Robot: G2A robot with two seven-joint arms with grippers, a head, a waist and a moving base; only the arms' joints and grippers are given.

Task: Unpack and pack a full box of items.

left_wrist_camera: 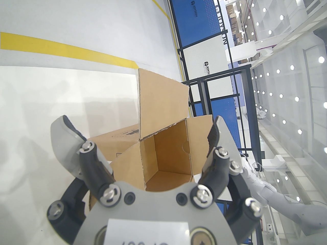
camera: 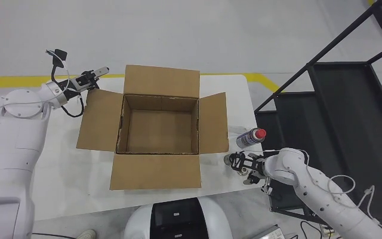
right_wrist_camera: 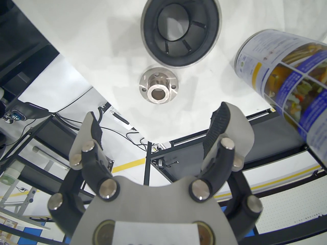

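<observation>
Neither end effector holds anything. The right end effector [right_wrist_camera: 157, 114] hangs with its jaws spread wide just over the near right corner of the tabletop [camera: 233, 89], and the left end effector [left_wrist_camera: 141, 119] is likewise open, poised at the far left beside the box's left flap.

The cardboard box [camera: 155, 172] sits in the middle of the tabletop with all four flaps folded outward, and its floor looks bare. Unpacking therefore appears finished and packing is the step in hand.

Three items lie outside the box on the right. A small metal flange [right_wrist_camera: 158, 87] is just ahead of the right fingertips, and a black ring with a metal rim [right_wrist_camera: 180, 24] is just beyond it. A printed can [right_wrist_camera: 281, 77] with a red cap stands upright nearby.

The flange seems the likeliest pick. The next move would call for lowering the open jaws around its raised hub, closing on it, then carrying it over the right flap into the box.
</observation>
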